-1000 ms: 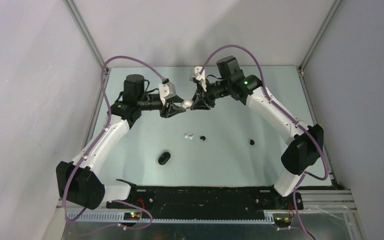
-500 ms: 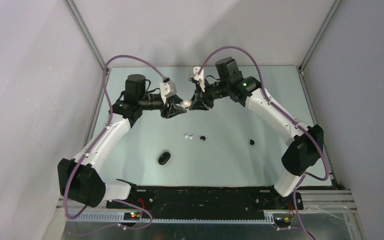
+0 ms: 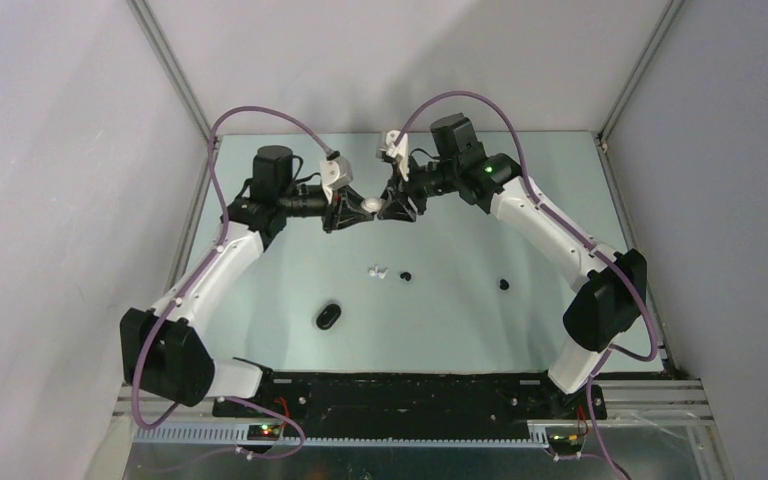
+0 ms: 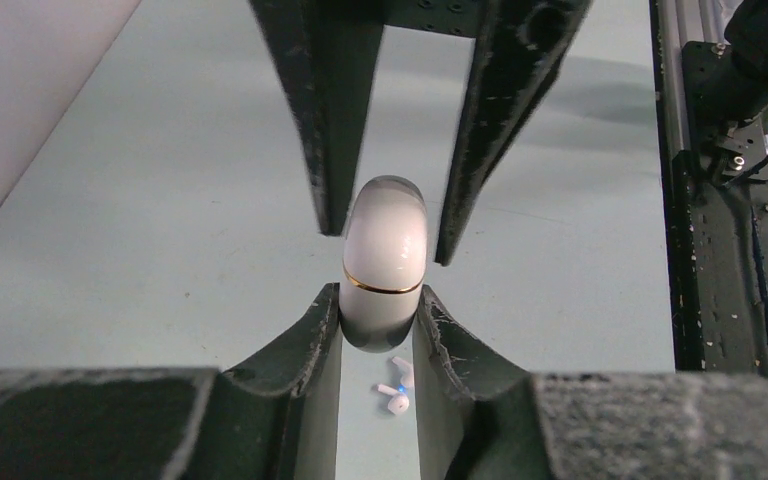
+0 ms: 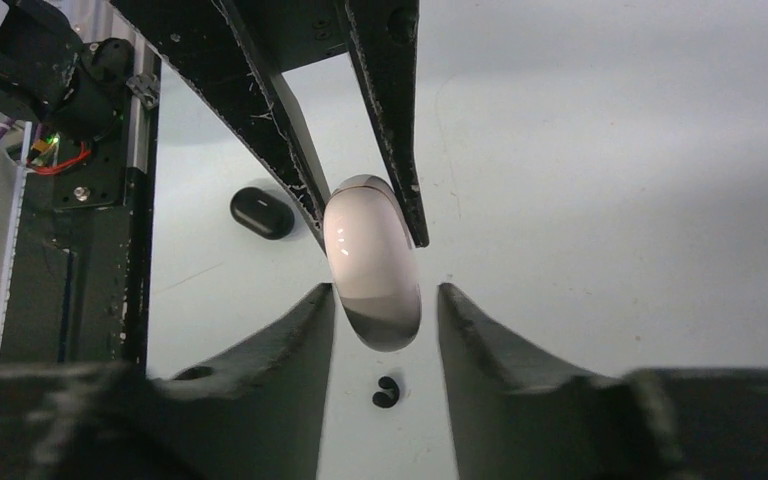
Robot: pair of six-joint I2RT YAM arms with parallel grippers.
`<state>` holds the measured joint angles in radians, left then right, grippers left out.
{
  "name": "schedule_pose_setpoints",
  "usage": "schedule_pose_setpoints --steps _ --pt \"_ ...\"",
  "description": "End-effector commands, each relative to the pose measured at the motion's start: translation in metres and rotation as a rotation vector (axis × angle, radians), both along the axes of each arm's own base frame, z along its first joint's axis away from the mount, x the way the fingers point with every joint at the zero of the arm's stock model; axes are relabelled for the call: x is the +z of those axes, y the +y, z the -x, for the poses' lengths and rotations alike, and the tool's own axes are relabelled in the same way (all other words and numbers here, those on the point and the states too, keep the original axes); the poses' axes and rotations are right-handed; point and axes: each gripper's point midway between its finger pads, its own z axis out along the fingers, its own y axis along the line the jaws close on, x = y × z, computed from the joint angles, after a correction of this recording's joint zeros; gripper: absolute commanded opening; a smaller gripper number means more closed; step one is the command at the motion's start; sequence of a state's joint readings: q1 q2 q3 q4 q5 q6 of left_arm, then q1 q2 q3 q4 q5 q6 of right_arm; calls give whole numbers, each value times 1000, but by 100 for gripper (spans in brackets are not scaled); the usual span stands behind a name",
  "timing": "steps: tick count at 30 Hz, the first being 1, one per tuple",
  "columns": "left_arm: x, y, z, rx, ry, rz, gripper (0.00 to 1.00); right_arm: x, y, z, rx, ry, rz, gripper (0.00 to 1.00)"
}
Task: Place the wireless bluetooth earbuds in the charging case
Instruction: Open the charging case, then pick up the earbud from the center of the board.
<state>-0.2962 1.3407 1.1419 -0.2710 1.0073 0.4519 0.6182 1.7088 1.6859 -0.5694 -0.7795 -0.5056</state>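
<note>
My left tool [image 4: 378, 300] pinches the white charging case [image 4: 385, 235] at 12 o'clock, while my right tool [image 5: 384, 295], spread around its far end, should close squarely.

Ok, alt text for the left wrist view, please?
The left gripper clamps a closed white charging case with a gold seam, its far end between the fingers of the right gripper. Two white earbuds lie on the table below.

White case [image 3: 372, 206] closed, aloft; white earbuds [image 3: 377, 271], black earbuds [image 3: 406, 274] lying loose.
</note>
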Motion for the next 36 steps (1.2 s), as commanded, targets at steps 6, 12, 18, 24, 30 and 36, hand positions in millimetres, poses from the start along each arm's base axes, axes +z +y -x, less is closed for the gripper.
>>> schedule_pose_setpoints --steps 6,12,18,24,30,36 --pt "17 -2 -3 -43 -25 40 0 34 -8 -30 -131 -26 -73 54" --pt "18 -4 -4 -67 -18 50 0 42 -18 -50 -191 -31 -88 54" --pt "16 -5 -4 -72 -5 53 0 46 -20 -60 -233 -43 -100 54" --pt "16 -4 -8 -60 18 57 0 52 -20 -56 -224 -37 -112 54" --pt "15 -1 -14 -42 55 64 0 70 -34 -47 -233 -28 -144 55" --pt "17 4 -17 -16 82 71 0 49 -53 -41 -239 -16 -98 57"
